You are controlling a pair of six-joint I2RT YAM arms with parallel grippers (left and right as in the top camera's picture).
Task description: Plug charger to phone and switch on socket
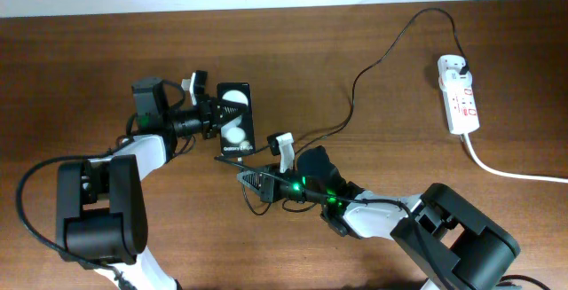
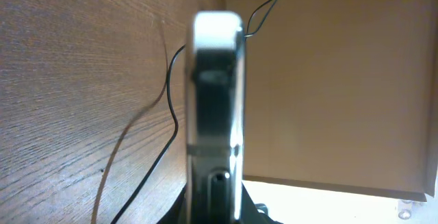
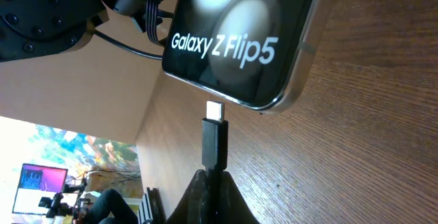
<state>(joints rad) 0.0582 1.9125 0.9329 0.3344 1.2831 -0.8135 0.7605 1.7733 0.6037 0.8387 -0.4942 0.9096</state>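
Closest in the right wrist view, the right gripper (image 3: 209, 183) is seen with its jaws closed on the black connector of the charger (image 3: 213, 142). The connector's metal tip is pointed at the phone (image 3: 236, 42). A narrow gap is left between the tip and the phone's lower edge, where white lettering is shown on the glossy screen; the connector is not inserted. The phone is held screen up above the middle of the wooden table (image 3: 363, 148). At its left side the left gripper (image 1: 216, 111) is seen, with its jaws closed on the phone's edge. In the left wrist view the phone is shown edge-on between them. Farther off, the thin black cable can be traced across the table toward the far right corner, where its black plug is seated in the end of the white socket (image 1: 460, 95). The socket is laid well apart from the phone, and a thick white cord (image 1: 510, 173) is led from its near end off the right edge.
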